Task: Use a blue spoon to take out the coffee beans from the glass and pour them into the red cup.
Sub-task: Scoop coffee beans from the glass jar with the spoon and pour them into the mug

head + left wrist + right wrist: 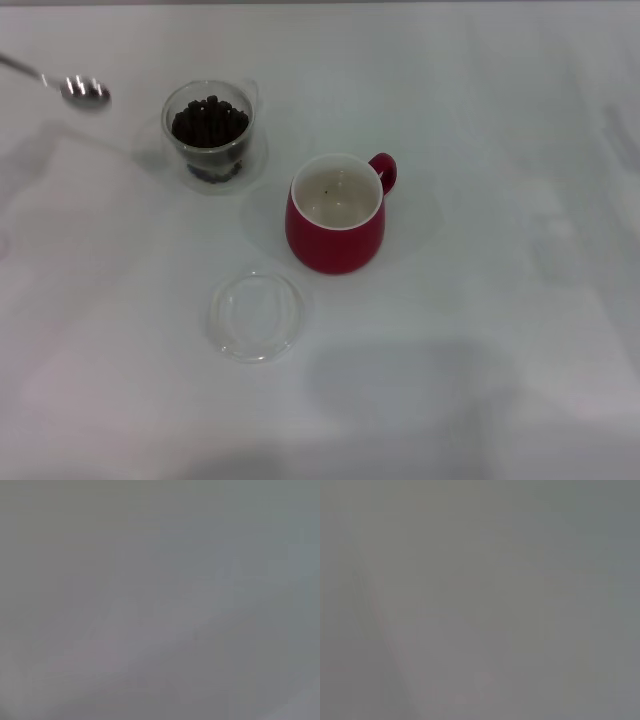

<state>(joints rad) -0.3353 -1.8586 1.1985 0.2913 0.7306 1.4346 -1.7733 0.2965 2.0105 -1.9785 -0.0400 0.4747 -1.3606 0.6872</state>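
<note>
In the head view the blue spoon [70, 85] shows only its shiny metal bowl and neck at the far left; its handle runs out of the picture. The bowl looks empty and sits left of the glass [211, 133]. The glass is full of dark coffee beans [209, 123]. The red cup [338, 213] stands right of and nearer than the glass, handle to the back right, its white inside nearly bare with a speck or two. Neither gripper shows in any view. Both wrist views show only plain grey.
A shallow clear round dish [255, 315] lies on the white table [480, 330] in front of the red cup, a little to the left.
</note>
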